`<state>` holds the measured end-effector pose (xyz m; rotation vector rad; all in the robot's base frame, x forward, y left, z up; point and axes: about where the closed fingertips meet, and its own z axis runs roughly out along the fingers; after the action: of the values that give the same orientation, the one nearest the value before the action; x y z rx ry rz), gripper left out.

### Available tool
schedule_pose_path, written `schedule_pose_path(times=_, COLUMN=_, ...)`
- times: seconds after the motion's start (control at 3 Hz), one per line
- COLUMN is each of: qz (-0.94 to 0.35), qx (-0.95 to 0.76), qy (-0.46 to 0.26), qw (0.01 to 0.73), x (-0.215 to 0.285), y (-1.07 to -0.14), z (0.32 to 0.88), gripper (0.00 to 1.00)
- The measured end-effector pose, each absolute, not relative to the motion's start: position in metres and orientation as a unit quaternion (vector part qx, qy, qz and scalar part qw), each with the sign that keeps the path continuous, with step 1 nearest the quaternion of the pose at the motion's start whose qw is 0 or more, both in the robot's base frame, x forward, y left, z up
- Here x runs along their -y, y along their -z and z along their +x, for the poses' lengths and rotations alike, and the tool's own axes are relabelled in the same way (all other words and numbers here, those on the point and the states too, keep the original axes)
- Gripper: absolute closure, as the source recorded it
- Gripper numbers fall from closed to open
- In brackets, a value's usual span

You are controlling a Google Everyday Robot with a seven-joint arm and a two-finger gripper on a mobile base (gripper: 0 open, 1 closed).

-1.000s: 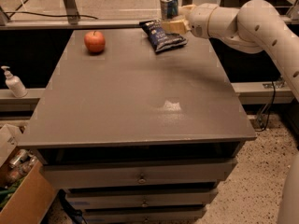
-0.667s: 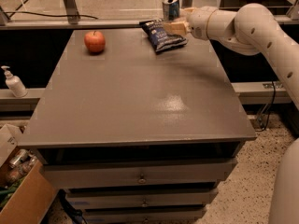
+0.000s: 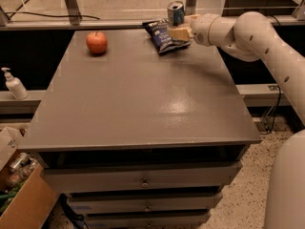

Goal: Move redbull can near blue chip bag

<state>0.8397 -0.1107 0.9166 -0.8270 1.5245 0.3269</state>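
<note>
The redbull can [image 3: 175, 12] is held upright above the far edge of the grey table [image 3: 138, 94], its shiny top showing. The blue chip bag [image 3: 162, 36] lies flat just in front of and left of the can. My gripper [image 3: 178, 29] reaches in from the right on the white arm [image 3: 248, 30]. Its tan fingers [image 3: 179, 32] are at the can's lower part, over the bag's right edge. The can's bottom is hidden behind them.
A red apple [image 3: 96, 42] sits at the far left of the table. Drawers [image 3: 143, 180] are under the tabletop. A white pump bottle [image 3: 13, 84] stands on a ledge at the left. A cardboard box with clutter [image 3: 19, 190] is on the floor at lower left.
The gripper and can have shifted down and slightly right. The apple and bag have not moved.
</note>
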Motion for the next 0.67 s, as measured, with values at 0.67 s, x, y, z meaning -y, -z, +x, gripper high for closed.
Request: schedule_pose_path(times=0.67, qz=-0.334, qx=-0.691, qy=-0.14, qw=0.626, x=0.134, y=-0.884, z=0.839, gripper=1.0)
